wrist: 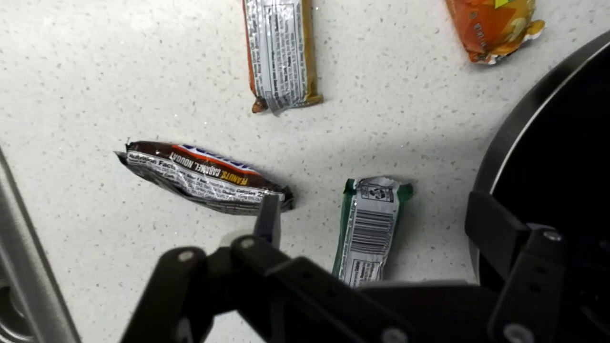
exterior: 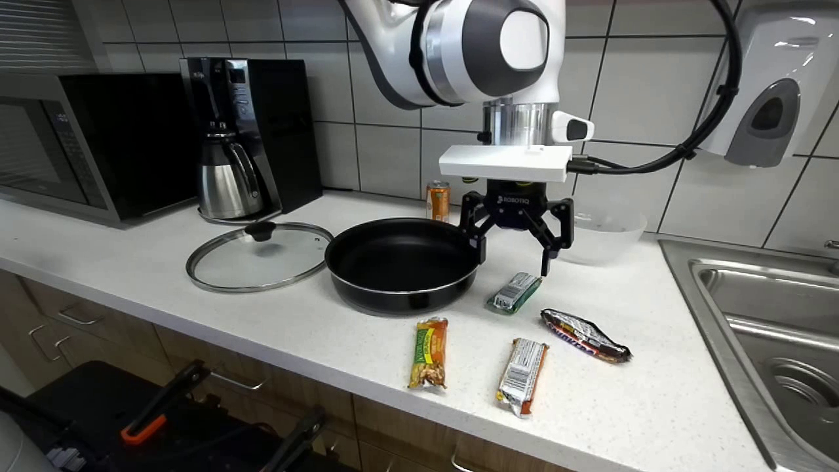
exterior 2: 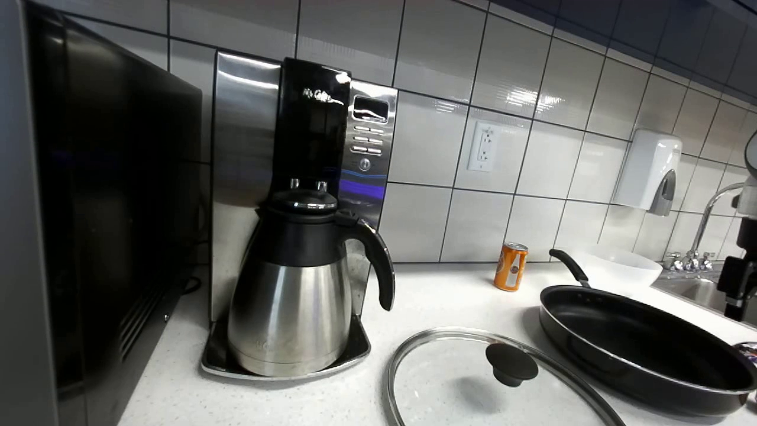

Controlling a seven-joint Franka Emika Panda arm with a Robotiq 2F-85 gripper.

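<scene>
Hovers with gripper spread wide, empty, presumably for clearance around green-wrapped bar below, lying just past 3 o'clock from pan, at 10 from dark-wrapped bar in an exterior view.

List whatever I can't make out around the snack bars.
Green-wrapped bar, wrist view: lower end hidden by the gripper.
Orange bar at upper right, wrist view: cut off by the top edge.
Brown candy bar, wrist view: fine print too small.
Item past the frying pan, in an exterior view: cut off by the right edge, unidentifiable.
</scene>
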